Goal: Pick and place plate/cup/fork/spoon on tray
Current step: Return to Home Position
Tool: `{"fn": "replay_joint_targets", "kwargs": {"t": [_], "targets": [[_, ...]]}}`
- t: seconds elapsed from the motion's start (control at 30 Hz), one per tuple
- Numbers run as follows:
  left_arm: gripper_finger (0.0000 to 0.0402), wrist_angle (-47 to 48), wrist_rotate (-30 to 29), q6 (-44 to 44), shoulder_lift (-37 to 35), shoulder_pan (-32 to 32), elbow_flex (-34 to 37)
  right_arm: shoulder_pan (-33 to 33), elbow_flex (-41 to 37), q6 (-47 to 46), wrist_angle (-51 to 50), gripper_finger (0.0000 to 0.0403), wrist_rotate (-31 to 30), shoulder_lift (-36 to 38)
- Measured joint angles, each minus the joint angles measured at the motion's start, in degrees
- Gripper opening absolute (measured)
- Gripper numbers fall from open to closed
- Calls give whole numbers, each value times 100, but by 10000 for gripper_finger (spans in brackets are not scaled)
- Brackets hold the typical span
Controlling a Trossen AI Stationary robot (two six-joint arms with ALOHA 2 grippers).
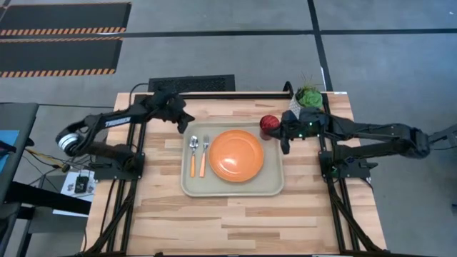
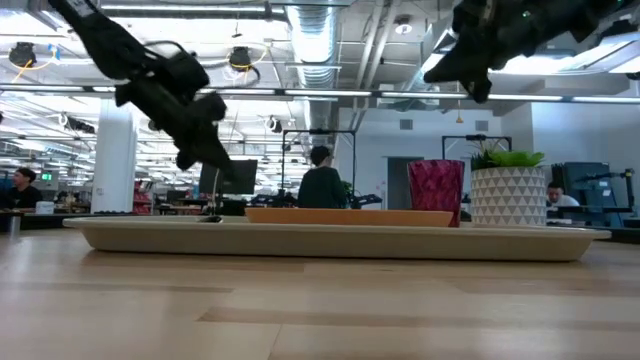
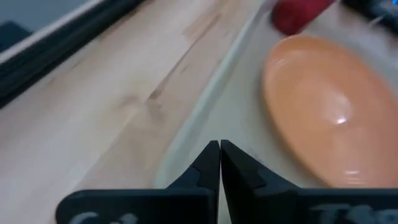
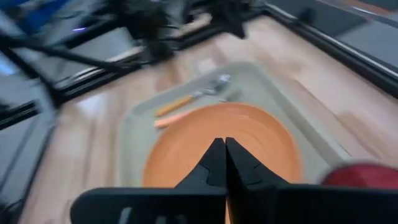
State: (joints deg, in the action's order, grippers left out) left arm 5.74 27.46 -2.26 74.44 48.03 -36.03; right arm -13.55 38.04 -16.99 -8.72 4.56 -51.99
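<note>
Both hang closed, empty — left gripper point(image 1: 186, 123), right gripper point(image 1: 284, 145) — flanking the plate point(image 1: 236, 155).

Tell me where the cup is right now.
In the high view the cup stands at the upper right corner of the tray, just past the rim of the plate and beside the right claw.
</note>
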Motion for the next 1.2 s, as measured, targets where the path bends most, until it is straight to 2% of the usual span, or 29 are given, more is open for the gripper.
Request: {"fn": "replay_joint_targets", "kwargs": {"t": [0.1,0.23,0.47,0.53,0.67,0.77,0.87,1.0,1.2], "targets": [[0,-298,90,225,-505,-96,318,-328,0,379,193,4,757,0],[0,-411,-35,505,-1214,-315,734,-689,0,846,307,3,1190,0],[0,-893,-1134,1026,-2303,-925,1449,-758,-642,1000,1742,3,1465,-2],[0,-718,-1426,1071,-2529,-1097,1561,-700,-894,908,2136,3,1484,0],[0,-193,-1840,1838,-2843,-1470,1567,-494,-1268,754,2579,3,1381,-2],[0,-370,-2018,1425,-3016,-1923,1567,-315,-1433,743,2840,3,1187,0],[0,-673,-1971,1046,-3102,-2339,1565,-203,-1605,701,3087,3,1180,26],[0,-859,-1823,1104,-3130,-2689,1561,-59,-1797,668,3137,3,1158,246],[0,-1095,-1591,1362,-3128,-2951,1559,-160,-2381,231,3151,3,1069,1078]]}}
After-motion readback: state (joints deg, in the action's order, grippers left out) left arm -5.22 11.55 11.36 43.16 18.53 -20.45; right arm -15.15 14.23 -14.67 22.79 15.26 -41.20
